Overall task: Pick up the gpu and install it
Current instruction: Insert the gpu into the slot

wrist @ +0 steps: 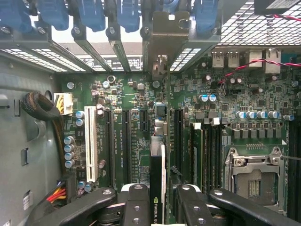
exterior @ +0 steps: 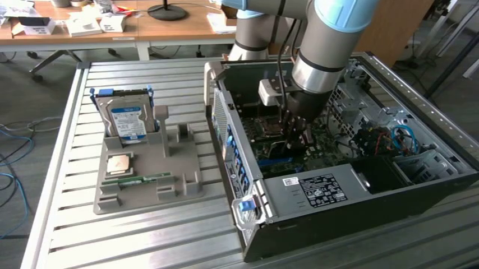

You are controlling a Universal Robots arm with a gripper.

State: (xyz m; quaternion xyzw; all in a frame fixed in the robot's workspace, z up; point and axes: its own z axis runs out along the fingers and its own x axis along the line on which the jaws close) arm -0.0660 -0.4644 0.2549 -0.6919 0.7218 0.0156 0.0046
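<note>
The gpu (wrist: pixel 157 172) is seen edge-on in the wrist view as a thin dark card with a logo. Its silver bracket (wrist: pixel 162 35) reaches up to the case's rear slot openings. My gripper (wrist: pixel 158 207) is shut on the card, one black finger (wrist: pixel 136 202) on each side. The card stands upright over the green motherboard (wrist: pixel 131 94), in line with a gap between the long black expansion slots (wrist: pixel 126 141). Whether it is seated I cannot tell. In the exterior view my gripper (exterior: pixel 295 134) reaches down into the open computer case (exterior: pixel 322 190).
A grey parts fixture (exterior: pixel 150 168) on the slatted table at the exterior view's left holds a hard drive (exterior: pixel 127 120), a processor (exterior: pixel 120 164) and a memory stick (exterior: pixel 138 180). Inside the case are a white slot (wrist: pixel 91 146), memory sticks (wrist: pixel 197 155), a processor socket (wrist: pixel 254 179) and cable bundles (wrist: pixel 42 106).
</note>
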